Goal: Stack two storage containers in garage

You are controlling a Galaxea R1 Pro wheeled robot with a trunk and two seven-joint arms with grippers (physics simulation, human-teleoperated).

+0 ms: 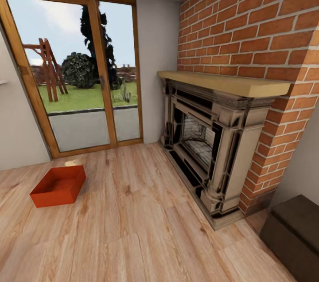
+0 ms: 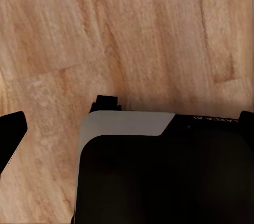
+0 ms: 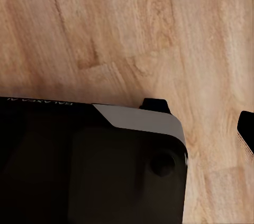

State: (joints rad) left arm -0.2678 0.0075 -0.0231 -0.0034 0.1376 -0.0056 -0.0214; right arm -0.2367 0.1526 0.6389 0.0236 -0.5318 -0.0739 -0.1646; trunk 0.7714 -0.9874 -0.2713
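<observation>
Wide open wood-plank floor (image 1: 146,220) across the middle of the living room, free to pass. One orange-red storage container (image 1: 59,186) sits on it at the left, open top, bare floor on all sides, well apart from everything. Behind it the wood-framed glass doors (image 1: 75,73) close that side. Right side blocked by the brick chimney wall (image 1: 252,20) and fireplace (image 1: 212,140), with its mantel shelf (image 1: 221,81) jutting out and its hearth base reaching onto the floor. Dark brown ottoman (image 1: 294,235) fills the near right corner, just beside the brick. Both wrist views: bare planks beyond the robot's black-and-grey base (image 2: 159,171).
</observation>
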